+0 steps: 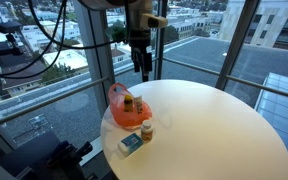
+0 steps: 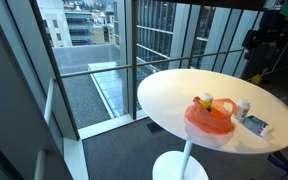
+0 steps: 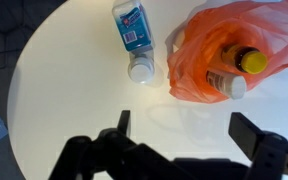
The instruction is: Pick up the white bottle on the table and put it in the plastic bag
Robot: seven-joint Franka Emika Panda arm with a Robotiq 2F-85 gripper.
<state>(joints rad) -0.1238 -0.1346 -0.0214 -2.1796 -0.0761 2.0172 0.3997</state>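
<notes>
My wrist camera looks straight down on the surface (image 3: 74,100) from close above; both exterior views share it, looking obliquely down from farther off.

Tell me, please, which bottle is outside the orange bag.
The small white bottle beside the blue packet; of the bottles, it alone is not inside the bag.

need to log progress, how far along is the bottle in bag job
Nothing looks done yet: the white bottle stands on the table beside the orange plastic bag, not in it. In hand: nothing; the jaws hang open and empty above the table. Left: grasp the bottle, lift it, drop it into the bag.
</notes>
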